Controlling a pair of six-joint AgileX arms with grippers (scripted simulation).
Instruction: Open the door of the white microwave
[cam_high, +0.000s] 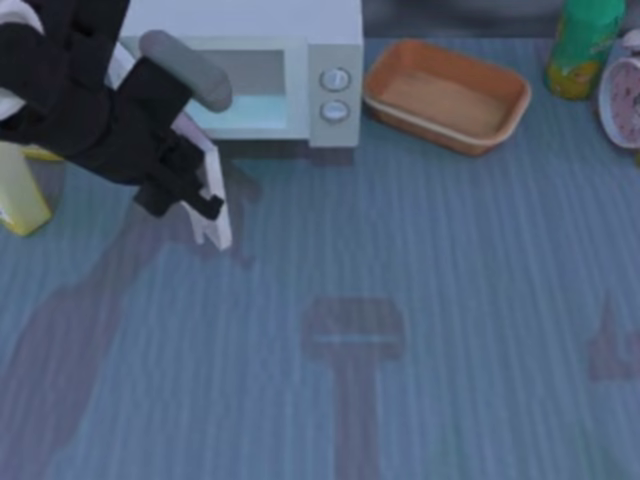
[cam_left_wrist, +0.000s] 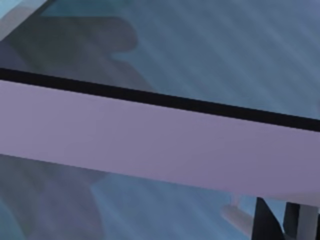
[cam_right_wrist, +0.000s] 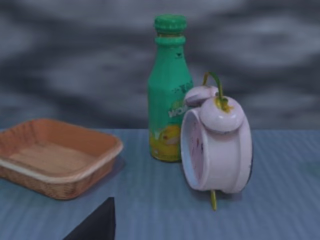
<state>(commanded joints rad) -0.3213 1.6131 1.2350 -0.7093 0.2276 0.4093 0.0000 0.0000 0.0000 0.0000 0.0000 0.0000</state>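
Observation:
The white microwave (cam_high: 250, 20) stands at the back left of the table. Its two silver knobs (cam_high: 335, 95) face forward and its pale interior (cam_high: 245, 100) is exposed. The door (cam_high: 217, 215) is swung far out toward the table's front and shows edge-on. My left gripper (cam_high: 198, 203) is at the door's free edge, shut on it. In the left wrist view the door (cam_left_wrist: 150, 135) fills the picture as a pale band with a black edge, and dark fingertips (cam_left_wrist: 265, 222) show below it. My right gripper (cam_right_wrist: 95, 225) is outside the top view, beyond its front edge.
An orange tray (cam_high: 447, 95) lies right of the microwave. A green bottle (cam_high: 584, 45) and a pale alarm clock (cam_high: 622, 100) stand at the back right. A yellow object (cam_high: 20, 195) sits at the left edge, under my left arm.

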